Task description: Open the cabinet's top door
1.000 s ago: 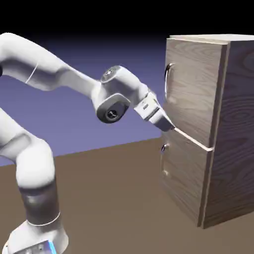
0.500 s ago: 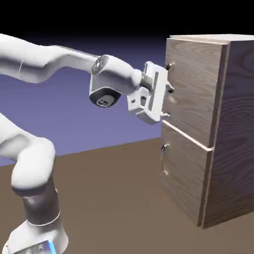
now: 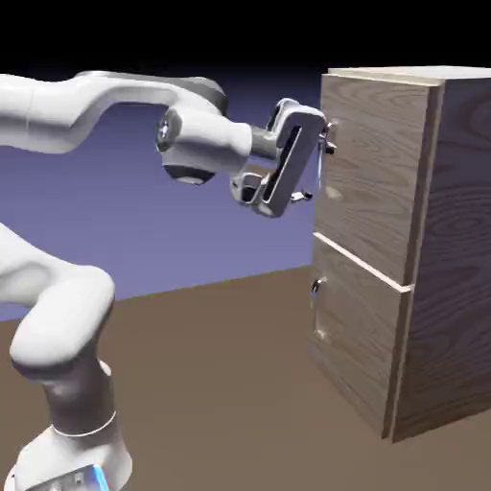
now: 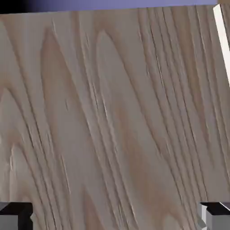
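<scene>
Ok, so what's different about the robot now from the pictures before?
The gripper has moved up along the cabinet's top door and tilted over, its fingers spread wide. It hasn't taken hold of anything or let anything go, as far as I can see. Both doors stayed shut.

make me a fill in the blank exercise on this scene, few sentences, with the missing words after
The top door is ____, not open.
The lower door is the ____ of the two doors.
The end effector is open, with one fingertip at each side of the hand view's ____ edge.
The cabinet is made of grey-brown ____.

Missing words, in order: shut; shorter; bottom; wood
</scene>
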Robot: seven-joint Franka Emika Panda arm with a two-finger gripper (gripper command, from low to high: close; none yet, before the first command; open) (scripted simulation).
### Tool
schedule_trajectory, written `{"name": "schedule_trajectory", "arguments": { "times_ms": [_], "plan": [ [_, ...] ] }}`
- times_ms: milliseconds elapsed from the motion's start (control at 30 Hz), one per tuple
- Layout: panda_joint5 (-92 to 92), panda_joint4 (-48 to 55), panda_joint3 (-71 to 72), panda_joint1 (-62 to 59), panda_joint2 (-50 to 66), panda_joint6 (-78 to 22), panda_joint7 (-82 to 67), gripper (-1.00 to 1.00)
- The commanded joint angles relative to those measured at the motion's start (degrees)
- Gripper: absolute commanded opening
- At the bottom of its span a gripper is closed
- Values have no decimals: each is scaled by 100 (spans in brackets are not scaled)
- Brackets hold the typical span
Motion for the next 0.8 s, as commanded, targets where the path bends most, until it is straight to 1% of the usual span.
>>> {"name": "schedule_trajectory", "arguments": {
  "times_ms": [0,767],
  "plan": [
    [250,32,85,-70,-40,-6,99,0],
    [5982,777,2030,-1670,-957,-154,2369,0]
  ]
}}
